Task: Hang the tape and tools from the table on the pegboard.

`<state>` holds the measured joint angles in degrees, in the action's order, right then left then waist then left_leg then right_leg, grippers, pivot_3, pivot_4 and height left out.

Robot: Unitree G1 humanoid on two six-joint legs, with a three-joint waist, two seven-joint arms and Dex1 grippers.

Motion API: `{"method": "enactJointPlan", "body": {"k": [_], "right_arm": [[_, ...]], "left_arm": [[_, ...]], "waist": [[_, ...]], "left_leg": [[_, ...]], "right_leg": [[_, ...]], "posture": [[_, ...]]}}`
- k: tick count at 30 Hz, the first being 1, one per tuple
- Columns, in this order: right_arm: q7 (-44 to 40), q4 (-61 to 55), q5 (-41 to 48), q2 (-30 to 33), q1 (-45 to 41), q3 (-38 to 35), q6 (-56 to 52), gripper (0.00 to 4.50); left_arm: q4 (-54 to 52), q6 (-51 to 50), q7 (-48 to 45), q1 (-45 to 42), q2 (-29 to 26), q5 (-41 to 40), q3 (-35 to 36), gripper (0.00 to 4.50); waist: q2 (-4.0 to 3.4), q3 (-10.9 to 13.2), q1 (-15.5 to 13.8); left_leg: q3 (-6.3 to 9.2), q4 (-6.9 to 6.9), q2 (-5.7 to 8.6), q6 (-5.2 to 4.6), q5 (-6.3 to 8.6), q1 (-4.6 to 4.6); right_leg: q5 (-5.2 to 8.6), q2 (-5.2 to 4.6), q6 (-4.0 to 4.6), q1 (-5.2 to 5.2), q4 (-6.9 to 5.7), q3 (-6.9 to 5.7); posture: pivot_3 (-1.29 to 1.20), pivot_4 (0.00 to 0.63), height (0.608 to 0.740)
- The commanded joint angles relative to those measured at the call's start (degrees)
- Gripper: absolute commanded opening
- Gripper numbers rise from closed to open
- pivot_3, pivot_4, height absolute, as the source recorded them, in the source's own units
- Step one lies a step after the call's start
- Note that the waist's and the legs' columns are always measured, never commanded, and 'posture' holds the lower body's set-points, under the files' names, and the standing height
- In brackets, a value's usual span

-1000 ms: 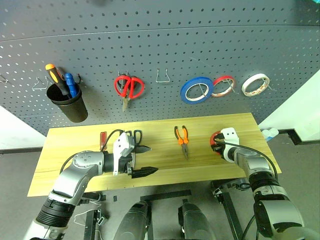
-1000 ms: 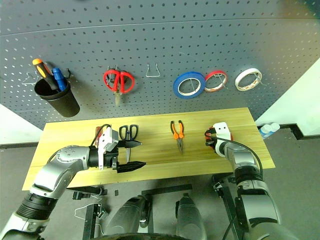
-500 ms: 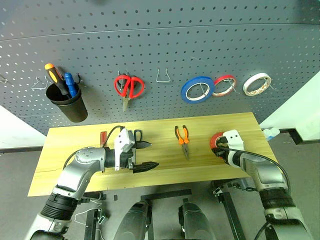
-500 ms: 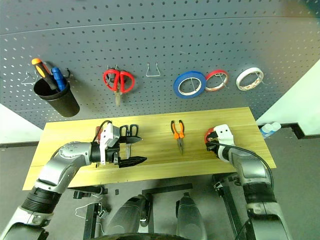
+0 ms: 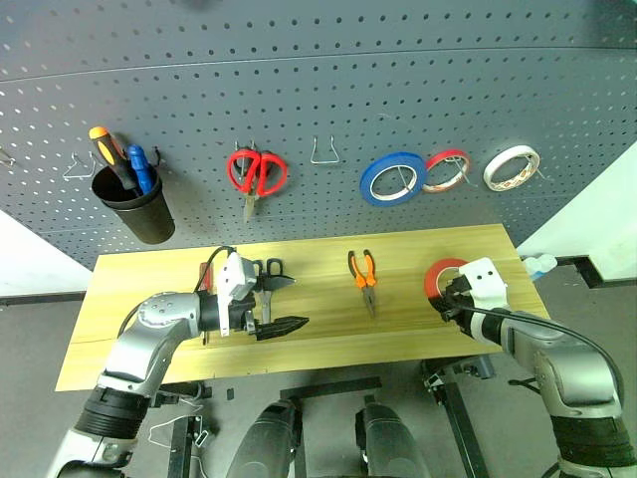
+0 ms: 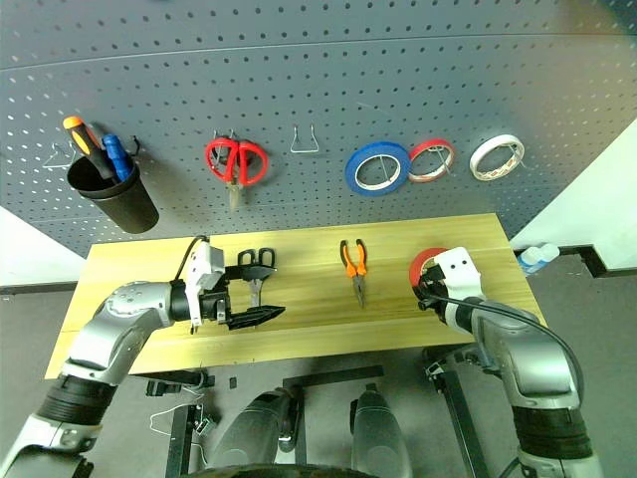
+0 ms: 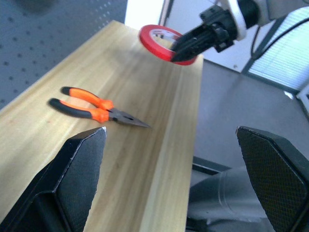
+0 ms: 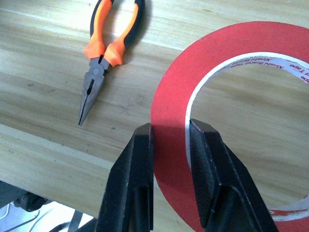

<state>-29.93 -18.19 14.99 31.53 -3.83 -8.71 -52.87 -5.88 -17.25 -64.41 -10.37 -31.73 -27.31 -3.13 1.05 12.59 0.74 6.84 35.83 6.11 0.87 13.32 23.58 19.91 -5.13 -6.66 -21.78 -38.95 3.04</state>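
While the red tape roll is pinched by its band between the right gripper's fingers just above the table, the carry to the pegboard looks under way; next needs a free hook. The left gripper hovers spread wide near the black scissors.

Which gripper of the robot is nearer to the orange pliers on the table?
Neither is clearly nearer. The pliers lie about midway between them: the left gripper, open, is to their left, and the right gripper, shut on the red tape, to their right.
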Motion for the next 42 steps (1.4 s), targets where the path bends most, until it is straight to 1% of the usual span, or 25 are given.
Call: {"method": "enactJointPlan", "body": {"k": [1, 5, 10, 14, 18, 25, 32, 36, 42], "right_arm": [[-2.19, -5.58, 2.63, 1.98, 2.58, -3.63, 1.63, 0.68], [-4.34, -10.6, 5.87, 3.25, 5.36, -7.69, 3.15, 0.68], [-5.93, -13.82, 8.61, 4.68, 7.3, -12.17, 5.44, 0.68], [-6.02, -15.71, 10.65, 5.3, 6.71, -15.74, 6.54, 0.68], [-4.72, -16.22, 11.37, 4.83, 5.27, -17.06, 8.59, 0.68], [0.26, -14.39, 11.11, 1.35, -0.83, -15.77, 14.56, 0.68], [4.22, -8.59, 8.17, -0.88, -5.69, -11.74, 19.0, 0.68], [6.43, -4.73, 7.21, -2.2, -8.15, -10.85, 20.74, 0.68], [6.98, 1.55, 5.24, -2.91, -10.38, -9.05, 24.55, 0.68]], "left_arm": [[-2.6, 3.28, -2.06, 3.14, -0.77, -2.71, 3.71, 4.5], [-2.64, 5.46, -2.48, 5.62, -1.31, -3.25, 6.59, 4.5], [-3.9, 8.14, -0.32, 5.29, 0.43, -4.15, 8.89, 4.5], [-4.69, 8.8, 0.23, 5.21, 0.84, -4.7, 9.12, 4.5], [-3.52, 10.03, -0.32, 5.05, 1.33, -4.47, 8.79, 4.5], [-3.33, 10.16, -1.07, 5.22, 1.84, -4.38, 7.88, 4.5], [-4.51, 9.32, -0.57, 5.27, 1.84, -4.33, 7.26, 4.5], [-5.01, 8.8, -0.67, 5.72, 1.11, -4.47, 7.45, 4.5], [-6.05, 7.9, -0.02, 5.9, 0.91, -4.66, 7.3, 4.5]], "waist": [[-0.04, -0.13, -0.09], [-0.07, -0.6, -0.15], [-0.05, -2.09, -0.24], [-0.1, -3.11, -0.2], [-0.19, -3.82, -0.11], [-0.22, -4.4, -0.09], [-0.21, -4.43, -0.13], [-0.22, -4.43, -0.07], [-0.22, -4.42, -0.07]], "left_leg": [[0.0, 0.0, 0.0, 0.0, 0.0, 0.0], [-0.01, 0.03, 0.0, 0.01, 0.0, 0.0], [-0.01, 0.14, 0.01, 0.0, 0.0, -0.03], [0.0, 0.2, 0.01, 0.0, 0.0, -0.1], [0.0, 0.22, -0.01, 0.0, 0.0, -0.22], [0.0, 0.26, -0.01, -0.01, 0.0, -0.23], [0.01, 0.25, -0.01, -0.01, 0.0, -0.24], [0.01, 0.26, -0.01, -0.01, 0.0, -0.24], [0.02, 0.23, -0.02, -0.01, 0.0, -0.25]], "right_leg": [[0.0, 0.0, 0.0, 0.0, 0.0, 0.0], [0.0, 0.0, -0.01, 0.03, 0.0, -0.01], [-0.03, 0.01, -0.06, 0.14, 0.0, -0.05], [-0.05, 0.02, -0.09, 0.25, 0.0, -0.06], [-0.06, 0.04, -0.1, 0.37, 0.0, -0.06], [-0.08, 0.05, -0.1, 0.39, 0.0, -0.05], [-0.09, 0.06, -0.09, 0.39, -0.01, -0.05], [-0.1, 0.06, -0.08, 0.38, -0.03, -0.04], [-0.1, 0.07, -0.07, 0.37, -0.03, -0.04]], "posture": [[0.0, 0.121, 0.74], [0.0, 0.098, 0.74], [0.0, 0.074, 0.74], [0.0, 0.065, 0.74], [-0.01, 0.062, 0.74], [-0.01, 0.073, 0.74], [0.0, 0.086, 0.74], [0.0, 0.098, 0.74], [0.01, 0.112, 0.74]]}}
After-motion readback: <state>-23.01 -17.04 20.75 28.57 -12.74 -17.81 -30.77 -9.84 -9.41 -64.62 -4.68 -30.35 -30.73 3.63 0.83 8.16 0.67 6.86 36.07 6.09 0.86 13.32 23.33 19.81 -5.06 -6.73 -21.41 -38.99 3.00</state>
